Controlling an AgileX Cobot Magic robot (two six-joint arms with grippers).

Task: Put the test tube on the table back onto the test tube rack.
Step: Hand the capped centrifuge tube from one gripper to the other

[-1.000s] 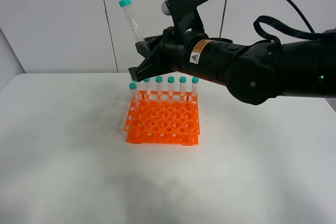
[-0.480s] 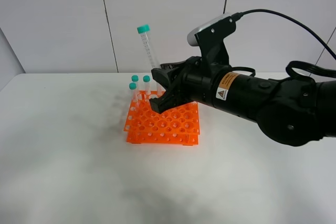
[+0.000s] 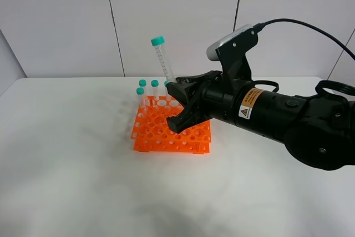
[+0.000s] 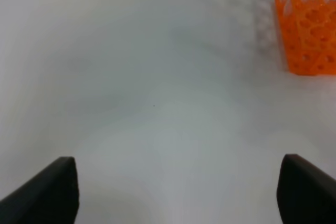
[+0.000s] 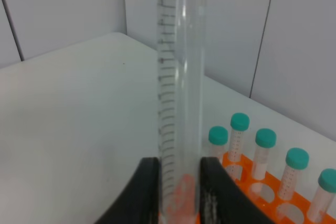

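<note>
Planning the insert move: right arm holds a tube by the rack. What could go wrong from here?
1. The test tube leans in the right gripper, not upright; its tip could catch a hole rim of the orange rack.
2. The grip sits low on the tube, so the fingers may meet the rack before it seats.
3. Capped tubes stand close by in the back row; the gripper could knock them.

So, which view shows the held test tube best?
Right wrist: the test tube fills it, marks sharp, clamped in the right claw. Exterior high shows it small, with its cap; left wrist misses it.
</note>
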